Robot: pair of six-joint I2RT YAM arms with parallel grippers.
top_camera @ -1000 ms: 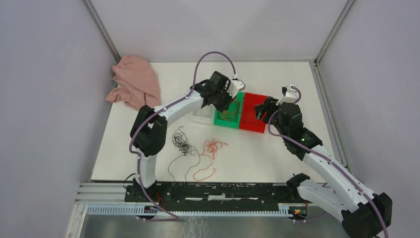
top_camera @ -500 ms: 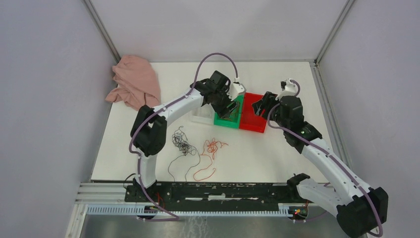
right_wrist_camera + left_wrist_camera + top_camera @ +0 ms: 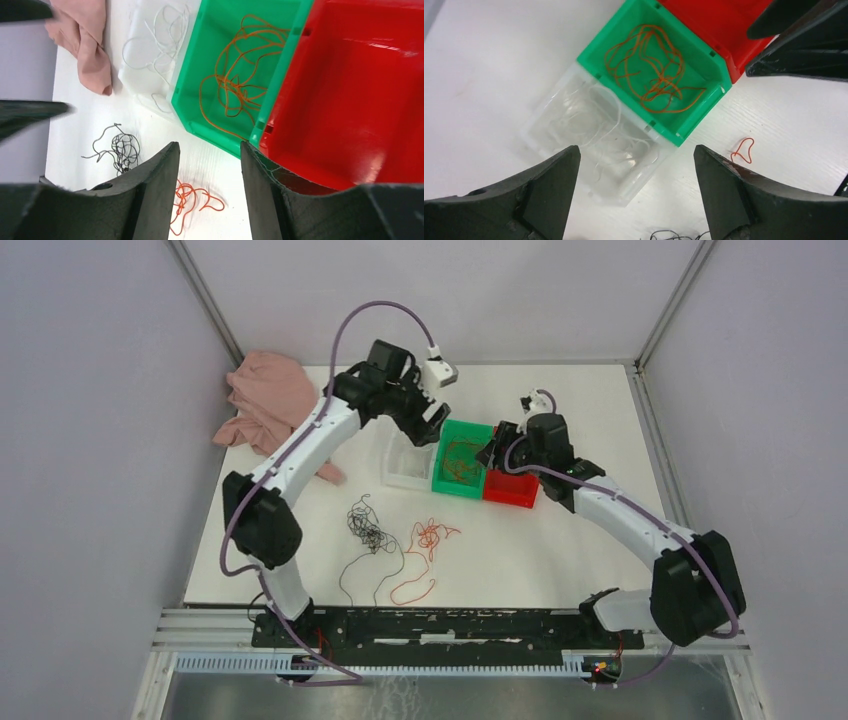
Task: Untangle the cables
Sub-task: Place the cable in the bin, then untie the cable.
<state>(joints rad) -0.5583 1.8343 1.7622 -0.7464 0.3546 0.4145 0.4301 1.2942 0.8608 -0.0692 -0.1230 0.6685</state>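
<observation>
Black hair-thin wire in a curly wad (image 3: pixel 368 532) lies nearest the arm bases on the white tabletop (image 3: pixel 560 550). A loose orange-red wire tangle (image 3: pixel 430 539) lies just beside it. Both sit outside the bins, so they look not yet sorted. Beyond them three small bins stand in a row, side against side. The clear plastic bin (image 3: pixel 549 120) holds whitish strands (image 3: pixel 609 125), the green plastic bin (image 3: pixel 634 22) holds orange wire loops (image 3: pixel 656 65), and the red plastic bin (image 3: pixel 360 85) shows no wire (perhaps meant for the black wad, though that is a guess). One colour to a bin seems to be the scheme. The left gripper (image 3: pixel 635 150) hangs over the clear and green bins, jaws spread wide around nothing. The right gripper (image 3: pixel 209 145), over the green and red bins, is likewise parted and carries nothing. Farthest off, a crumpled pink cloth (image 3: pixel 272 405) lies at the far left, well apart from the work
</observation>
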